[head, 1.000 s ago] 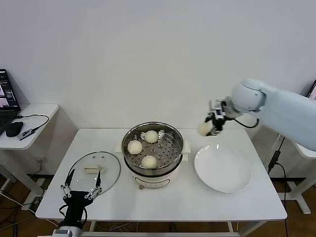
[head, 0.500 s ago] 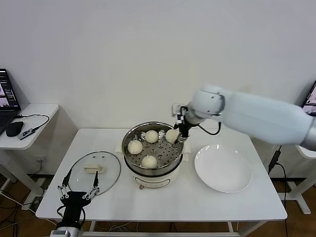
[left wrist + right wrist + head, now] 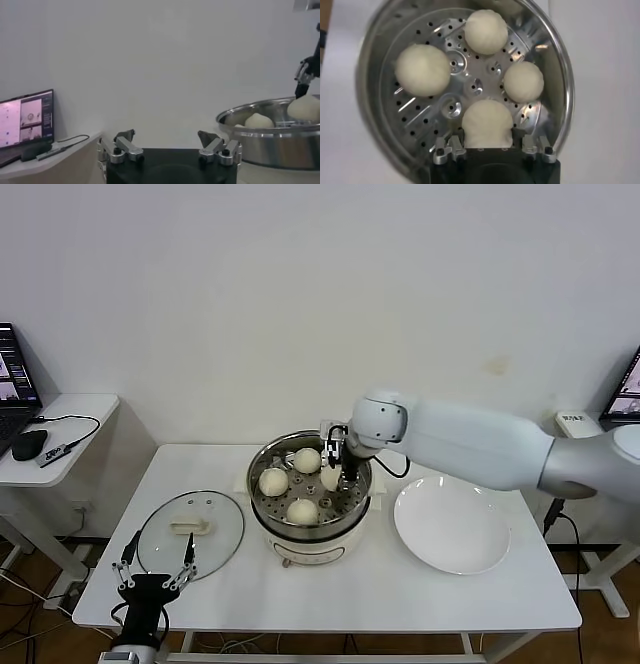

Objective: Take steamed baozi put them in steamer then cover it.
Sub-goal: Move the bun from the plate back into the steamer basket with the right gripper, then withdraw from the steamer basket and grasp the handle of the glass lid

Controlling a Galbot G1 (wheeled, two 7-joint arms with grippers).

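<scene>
R tool (image 3: 334, 477) clenched on 4th baozi (image 3: 486, 123), centre frame, low over steamer (image 3: 300, 524) tray w/ 3 others; L tool (image 3: 157, 578) released, lower left.

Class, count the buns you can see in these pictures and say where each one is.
4. Three buns lie on the steamer tray: one at the back, one on the robot's left, one in front. The fourth bun is in the right gripper, over the tray.

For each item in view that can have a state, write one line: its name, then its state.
Steamer: uncovered, three baozi on its tray.
Fourth baozi: gripped over the tray.
Right gripper: shut on the baozi.
Left gripper: open, empty.
Glass lid: off, flat on the table.
Plate: empty.
</scene>
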